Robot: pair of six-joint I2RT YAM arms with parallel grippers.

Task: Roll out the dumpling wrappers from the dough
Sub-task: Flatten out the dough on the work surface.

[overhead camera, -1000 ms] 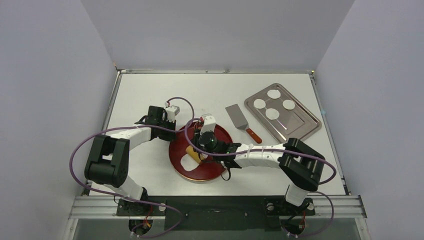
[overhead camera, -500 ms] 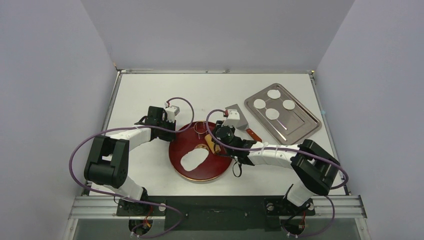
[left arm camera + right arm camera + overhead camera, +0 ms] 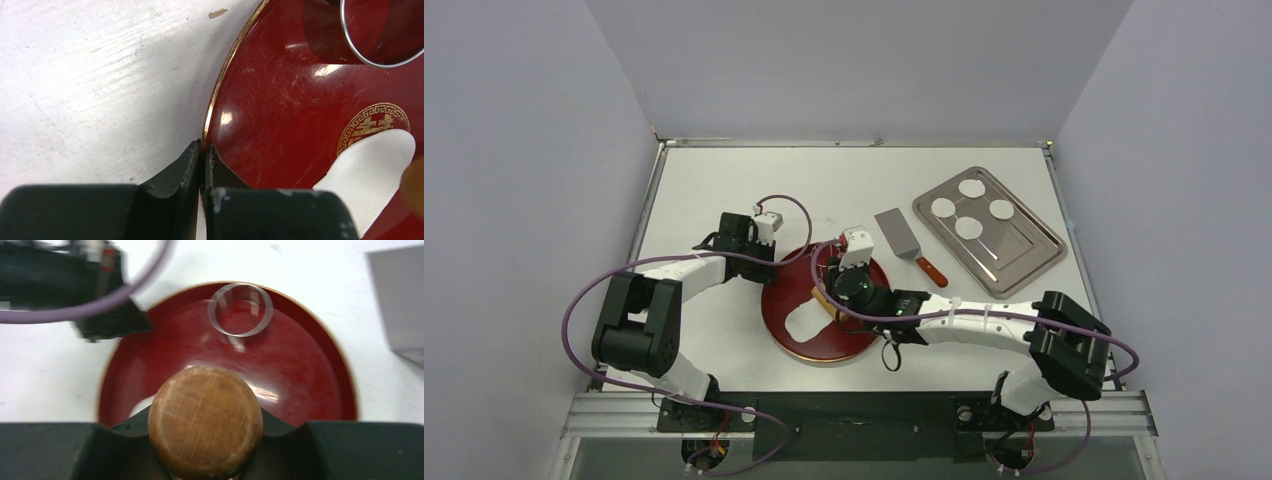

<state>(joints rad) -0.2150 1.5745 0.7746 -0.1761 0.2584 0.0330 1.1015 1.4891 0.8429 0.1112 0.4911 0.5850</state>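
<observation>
Risks first:
- The left pincer (image 3: 202,150) is pinching only the thin gold rim of the red plate (image 3: 280,115), jaws nearly touching. A hard sideways push from the pin could slip that grip, and the plate would be skating on the desk (image 3: 90,85).
- The dough (image 3: 802,322) is lying as a flat ragged sheet on the near-left part of the plate, partly covering the centre emblem. If it is sticking to the wood, it may lift or tear rather than spread.
- The ring cutter (image 3: 240,309) is sitting on the far side of the plate, so a long stroke could knock it.
- The right arm's purple cable (image 3: 824,262) is looping just over the plate and could snag.

Pose: the right pincer (image 3: 832,298) is gripping the wooden rolling pin (image 3: 205,420) at a part-open width. Its arm is reaching far left across the desk, low over the plate, with the pin at the dough's right edge. The left arm is folding in from the left, wrist low at the rim.

Four finished dumpling wrappers (image 3: 968,227) are lying on the steel tray (image 3: 1024,255), well apart from the plate.
</observation>
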